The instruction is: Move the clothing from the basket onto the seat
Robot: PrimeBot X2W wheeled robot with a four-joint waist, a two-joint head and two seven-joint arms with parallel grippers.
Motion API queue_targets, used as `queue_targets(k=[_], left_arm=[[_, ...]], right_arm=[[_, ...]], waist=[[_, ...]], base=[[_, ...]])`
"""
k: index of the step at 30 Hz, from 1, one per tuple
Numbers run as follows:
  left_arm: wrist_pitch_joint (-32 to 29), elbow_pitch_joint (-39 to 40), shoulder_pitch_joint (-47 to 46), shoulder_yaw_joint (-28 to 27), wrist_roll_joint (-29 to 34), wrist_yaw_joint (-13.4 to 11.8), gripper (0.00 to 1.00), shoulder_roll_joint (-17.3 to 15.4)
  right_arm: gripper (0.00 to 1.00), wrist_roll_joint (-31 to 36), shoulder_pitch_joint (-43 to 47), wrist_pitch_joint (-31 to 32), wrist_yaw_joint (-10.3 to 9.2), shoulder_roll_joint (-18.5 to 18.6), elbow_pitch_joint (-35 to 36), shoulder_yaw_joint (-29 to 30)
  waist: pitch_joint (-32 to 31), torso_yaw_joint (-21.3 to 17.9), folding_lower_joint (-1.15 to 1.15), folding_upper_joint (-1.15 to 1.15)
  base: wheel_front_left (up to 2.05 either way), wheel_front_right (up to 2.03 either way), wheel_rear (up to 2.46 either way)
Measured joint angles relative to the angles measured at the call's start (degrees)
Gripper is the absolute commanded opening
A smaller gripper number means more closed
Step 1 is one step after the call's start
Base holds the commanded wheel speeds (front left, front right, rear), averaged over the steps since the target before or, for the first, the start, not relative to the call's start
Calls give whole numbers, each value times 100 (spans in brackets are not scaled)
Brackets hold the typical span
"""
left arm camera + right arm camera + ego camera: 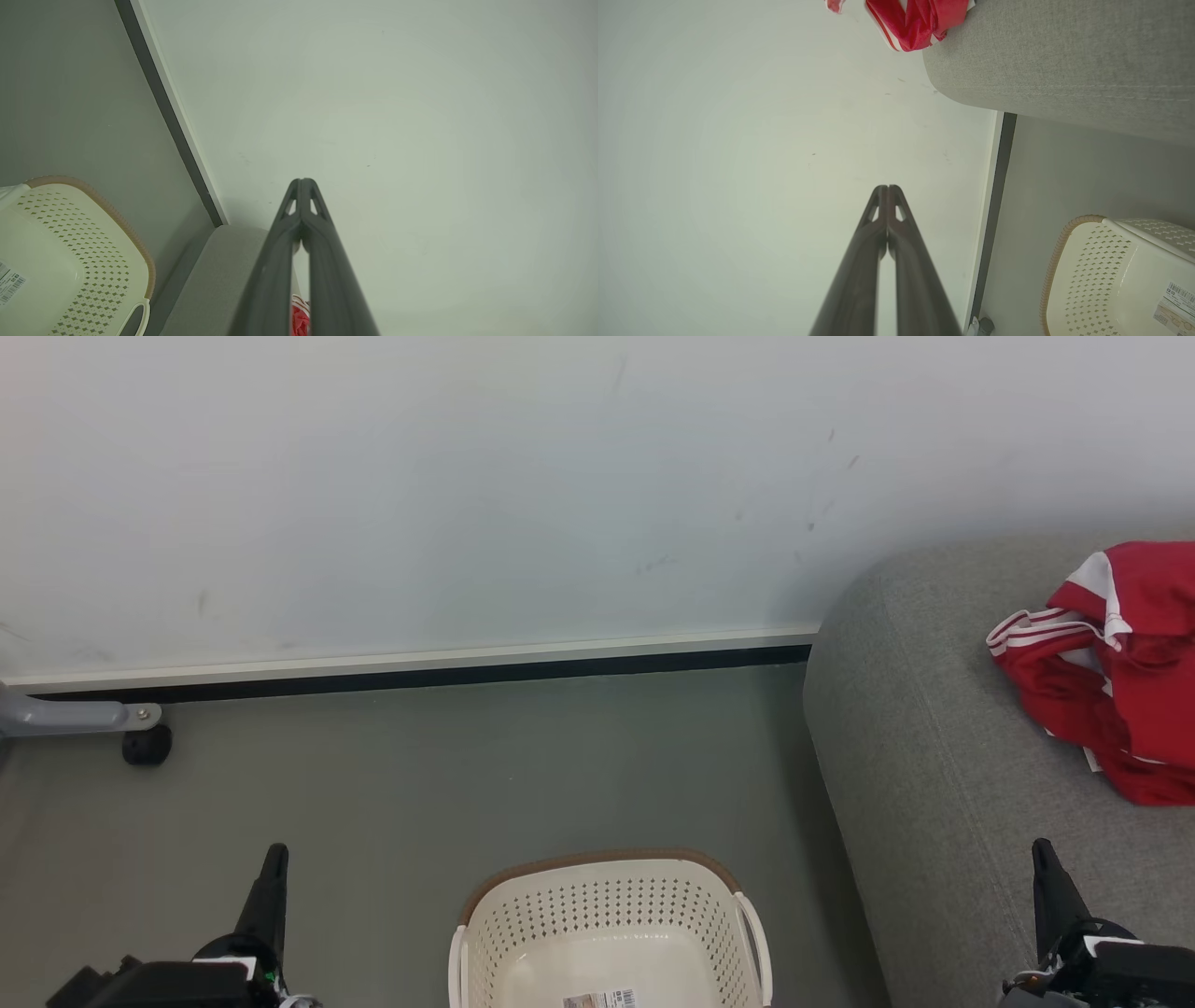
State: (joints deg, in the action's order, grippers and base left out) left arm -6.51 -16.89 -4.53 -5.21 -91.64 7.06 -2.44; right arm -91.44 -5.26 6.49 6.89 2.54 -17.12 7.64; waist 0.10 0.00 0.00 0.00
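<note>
Red clothing [1134,709] cropped, apparently on seat [920,756] | basket [597,861] cropped | left hand [302,182], right hand [887,188] pressed together

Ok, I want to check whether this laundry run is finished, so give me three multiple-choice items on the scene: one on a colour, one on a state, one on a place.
1. The basket has a rim band coloured: A brown, B blue, C black.
2. The left claw and right claw are: A wide open, B shut on nothing, C shut on cloth.
3. The clothing lies: A in the basket, B in the left claw, C on the seat.

Answers:
1 A: the band shows brown above the cream perforated wall.
2 B: each wrist view shows the fingertips together with nothing gripped between them.
3 C: the red heap rests on the grey cushion, and the visible part of the basket holds no garment.
</note>
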Motion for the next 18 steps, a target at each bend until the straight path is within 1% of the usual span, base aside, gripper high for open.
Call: queue_targets(k=[18], left_arm=[[0, -3, 0, 0, -1, 0, 0, 0]], right_arm=[[0, 0, 0, 0, 0, 0, 0, -1]], waist=[[0, 0, 0, 0]], base=[[0, 0, 0]])
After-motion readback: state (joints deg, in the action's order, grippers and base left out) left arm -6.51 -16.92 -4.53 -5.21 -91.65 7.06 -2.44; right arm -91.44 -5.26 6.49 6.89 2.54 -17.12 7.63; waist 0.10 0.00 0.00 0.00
